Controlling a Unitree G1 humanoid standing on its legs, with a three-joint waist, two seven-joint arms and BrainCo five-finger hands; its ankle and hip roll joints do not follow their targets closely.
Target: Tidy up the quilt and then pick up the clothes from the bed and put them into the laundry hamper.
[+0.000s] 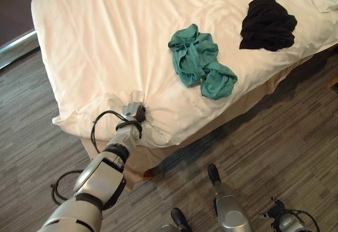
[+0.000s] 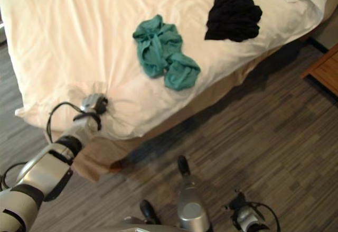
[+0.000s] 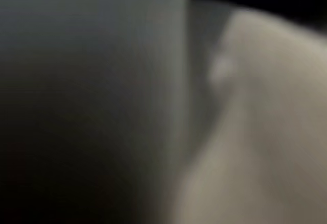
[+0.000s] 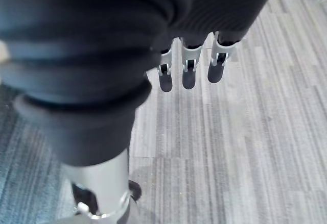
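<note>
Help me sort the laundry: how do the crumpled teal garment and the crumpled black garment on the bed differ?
The crumpled teal garment is spread longer, reaching almost to the bed's near edge; the crumpled black garment sits in a tighter heap. The teal one lies nearer the left hand, the black one farther along. Both rest loose on the cream quilt, untouched.

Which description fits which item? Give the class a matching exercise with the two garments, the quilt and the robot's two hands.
Items:
1. teal garment
2. black garment
3. quilt
4. left hand
5. right hand

Descriptions:
a. hangs over the wooden floor, fingers straight
b. cream, spread over the bed
c. crumpled mid-bed near the edge
d. on the quilt's near corner
e. lies beyond the teal one

Pairs: 1-c, 2-e, 3-b, 4-d, 5-a
</note>
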